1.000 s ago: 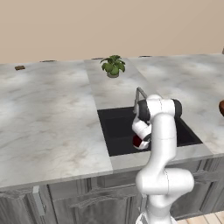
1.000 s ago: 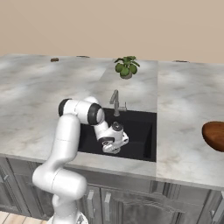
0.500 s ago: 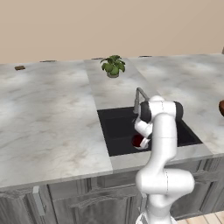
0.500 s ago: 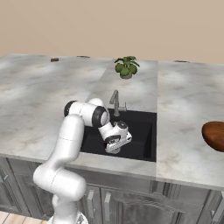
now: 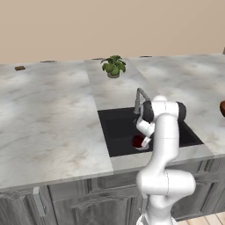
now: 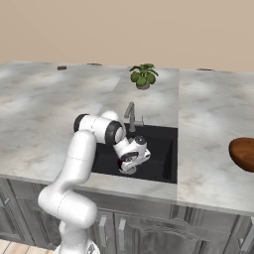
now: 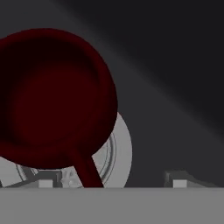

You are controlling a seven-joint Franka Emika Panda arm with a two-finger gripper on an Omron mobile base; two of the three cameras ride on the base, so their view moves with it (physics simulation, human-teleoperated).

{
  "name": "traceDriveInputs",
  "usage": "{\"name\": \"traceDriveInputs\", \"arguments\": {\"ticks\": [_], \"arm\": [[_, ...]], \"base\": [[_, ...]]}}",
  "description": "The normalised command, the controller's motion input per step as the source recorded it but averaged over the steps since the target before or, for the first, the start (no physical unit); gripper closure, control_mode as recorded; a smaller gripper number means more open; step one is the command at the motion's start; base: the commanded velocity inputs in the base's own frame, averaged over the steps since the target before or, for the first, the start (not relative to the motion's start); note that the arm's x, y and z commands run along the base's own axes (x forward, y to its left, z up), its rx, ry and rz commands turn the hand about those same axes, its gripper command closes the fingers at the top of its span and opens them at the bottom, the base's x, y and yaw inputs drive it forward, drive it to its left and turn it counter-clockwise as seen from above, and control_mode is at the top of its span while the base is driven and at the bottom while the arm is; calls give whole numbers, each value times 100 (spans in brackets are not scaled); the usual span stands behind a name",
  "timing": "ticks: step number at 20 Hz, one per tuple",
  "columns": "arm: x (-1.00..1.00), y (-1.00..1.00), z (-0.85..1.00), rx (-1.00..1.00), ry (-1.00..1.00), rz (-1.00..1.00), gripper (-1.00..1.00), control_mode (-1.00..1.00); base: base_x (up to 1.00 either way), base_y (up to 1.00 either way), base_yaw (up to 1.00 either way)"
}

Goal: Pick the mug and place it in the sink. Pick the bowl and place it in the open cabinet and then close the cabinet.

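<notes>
A white robot arm reaches down into the black sink [image 5: 118, 132]. Its gripper [image 6: 130, 166] hangs spread open, holding nothing, above the dark red mug [image 7: 54, 98] near the sink's front edge, over the round silver drain [image 7: 120, 153]. A brown bowl [image 6: 243, 154] rests on the counter's right edge.

mug [image 7: 57, 98]: small, dark red, rounded, thin handle. Down in the sink, over the round silver drain; mouth faces the hand camera. Seen as a red spot in the basin in the left base view [image 5: 138, 141].
sink [image 5: 115, 132]: black rectangular basin set in grey marble counter, slim silver faucet at its back edge.
bowl [image 6: 243, 154]: wide, brown, glossy, upright on the counter well right of the sink, cut off by the picture edge.
</notes>
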Motion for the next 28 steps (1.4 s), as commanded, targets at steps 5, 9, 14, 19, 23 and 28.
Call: {"name": "traceDriveInputs", "arguments": {"ticks": [5, 9, 14, 19, 23, 28], "arm": [[-35, -1, 43, 5, -11, -2, -100, -100], [-27, 0, 56, 9, -4, 0, -100, -100], [-19, -7, 68, 7, 4, -4, -100, -100], [-9, -7, 89, 0, 9, -15, -100, -100], [-12, -3, 100, 0, 10, -15, -100, -100], [-38, -6, 87, 0, 7, -18, -100, -100]], "base": [[0, 0, 0], [0, 0, 0], [0, 0, 0], [0, 0, 0], [0, 0, 0], [0, 0, 0]]}}
